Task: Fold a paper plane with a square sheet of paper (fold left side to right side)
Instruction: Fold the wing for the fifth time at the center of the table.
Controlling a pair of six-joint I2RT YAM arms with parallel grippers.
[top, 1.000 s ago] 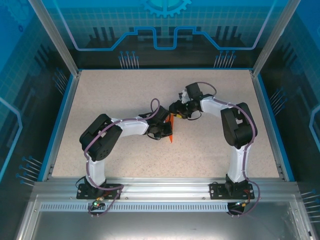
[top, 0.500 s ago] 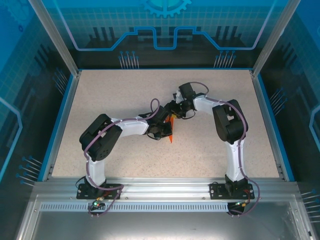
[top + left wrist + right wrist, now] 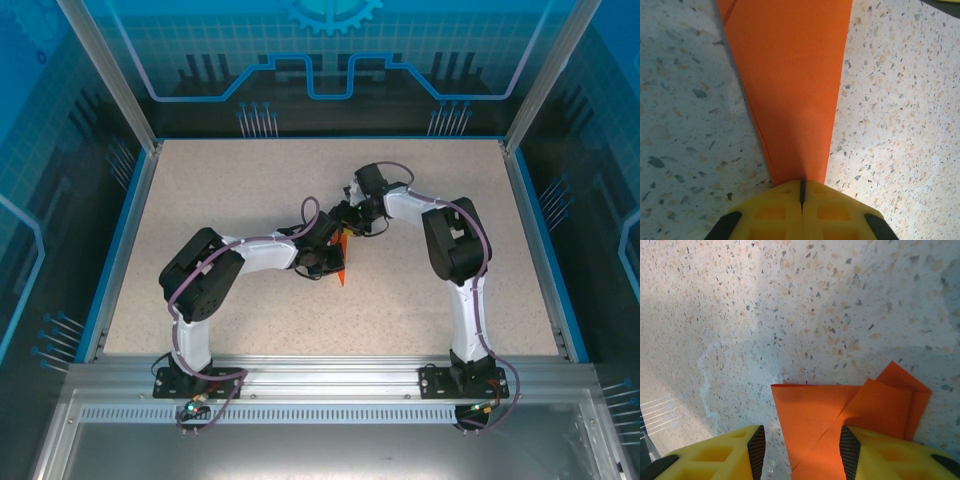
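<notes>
The bright orange paper [image 3: 342, 268] lies on the speckled table as a narrow folded dart shape, its point toward the near side. In the left wrist view the paper [image 3: 792, 90] runs flat away from my left gripper [image 3: 801, 192], which is shut with its yellow tips resting on the narrow end. My left gripper [image 3: 328, 260] is at the paper's narrow end. My right gripper [image 3: 347, 222] stands at the paper's far end. It is open [image 3: 800, 445], and the layered folded end of the paper [image 3: 840, 415] reaches between its ribbed pads, close against the right pad [image 3: 848, 450].
The speckled tabletop [image 3: 230, 190] is bounded by a blue rim [image 3: 120, 240] and glass walls. The arms' bases are bolted to the metal rail [image 3: 320, 380] at the near edge. Both forearms meet near the table's middle.
My right arm has swung left, bringing its gripper in over the paper's far end. The left arm and the paper have stayed put.
</notes>
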